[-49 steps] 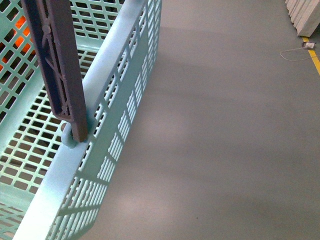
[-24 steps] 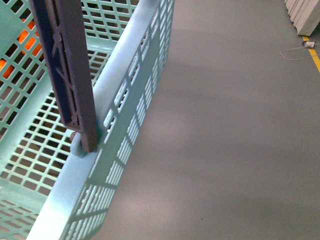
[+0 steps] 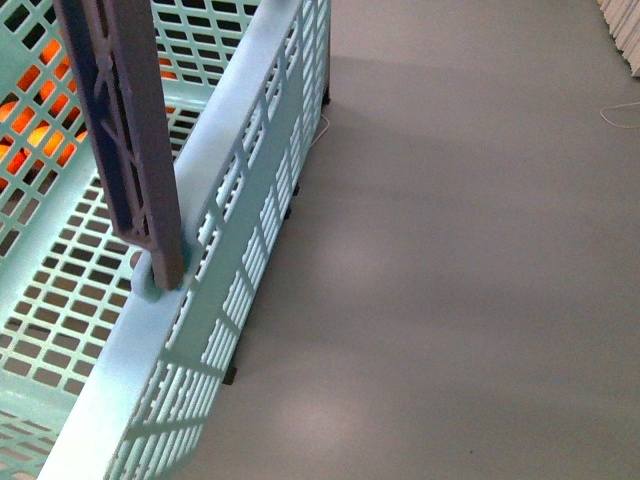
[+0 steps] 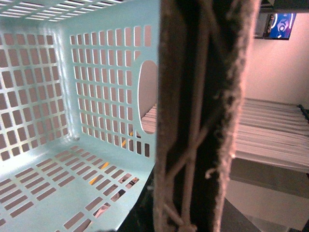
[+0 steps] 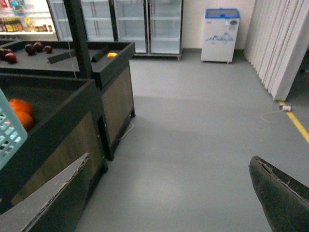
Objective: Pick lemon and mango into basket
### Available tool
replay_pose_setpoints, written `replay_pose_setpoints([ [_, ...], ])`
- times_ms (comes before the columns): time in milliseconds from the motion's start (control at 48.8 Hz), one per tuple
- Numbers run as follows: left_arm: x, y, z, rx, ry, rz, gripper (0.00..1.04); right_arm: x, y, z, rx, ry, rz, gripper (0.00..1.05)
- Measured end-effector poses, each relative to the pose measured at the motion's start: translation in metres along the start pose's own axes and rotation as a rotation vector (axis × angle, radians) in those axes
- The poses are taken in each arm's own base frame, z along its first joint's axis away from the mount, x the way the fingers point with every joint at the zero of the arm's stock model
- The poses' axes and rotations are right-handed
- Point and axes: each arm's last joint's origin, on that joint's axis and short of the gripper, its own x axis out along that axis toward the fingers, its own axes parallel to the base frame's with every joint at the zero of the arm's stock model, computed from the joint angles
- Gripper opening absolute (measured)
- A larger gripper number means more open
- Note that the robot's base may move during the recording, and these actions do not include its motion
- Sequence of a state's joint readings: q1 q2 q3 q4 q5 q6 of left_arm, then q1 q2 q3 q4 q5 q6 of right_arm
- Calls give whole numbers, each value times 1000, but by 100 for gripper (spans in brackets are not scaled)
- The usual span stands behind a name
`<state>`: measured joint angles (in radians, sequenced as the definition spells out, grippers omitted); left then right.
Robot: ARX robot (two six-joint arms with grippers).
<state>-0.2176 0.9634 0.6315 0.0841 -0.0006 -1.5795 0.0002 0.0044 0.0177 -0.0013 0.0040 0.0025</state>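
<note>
The light blue basket [image 3: 215,230] fills the left of the front view, its brown handle [image 3: 125,140] standing up. In the left wrist view the handle [image 4: 203,121] is right at the camera and my left gripper is shut on it; its fingers are hidden. The basket's inside [image 4: 58,183] holds nothing that I can see. My right gripper [image 5: 166,193] is open and empty over the grey floor. In the right wrist view a small yellow lemon [image 5: 112,55] lies on the far dark stand, and dark red mangoes [image 5: 36,48] lie further along it.
Orange fruits [image 5: 20,112] lie in the near dark stand [image 5: 72,140] and show through the basket's grid [image 3: 30,125]. Glass-door fridges [image 5: 145,24] and a white-blue freezer [image 5: 219,34] line the back wall. A yellow floor line [image 5: 294,121] runs by the curtain.
The basket has shifted in the front view. More orange fruit shows through its grid, and dark stand feet now show under its side.
</note>
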Motion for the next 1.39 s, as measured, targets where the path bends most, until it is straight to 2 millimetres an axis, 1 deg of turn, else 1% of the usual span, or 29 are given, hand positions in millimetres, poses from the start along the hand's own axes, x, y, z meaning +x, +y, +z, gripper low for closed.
replay_pose_setpoints([
  [1392, 0, 0, 1, 3, -5, -2, 5, 0, 0, 0, 0, -2, 2, 96],
])
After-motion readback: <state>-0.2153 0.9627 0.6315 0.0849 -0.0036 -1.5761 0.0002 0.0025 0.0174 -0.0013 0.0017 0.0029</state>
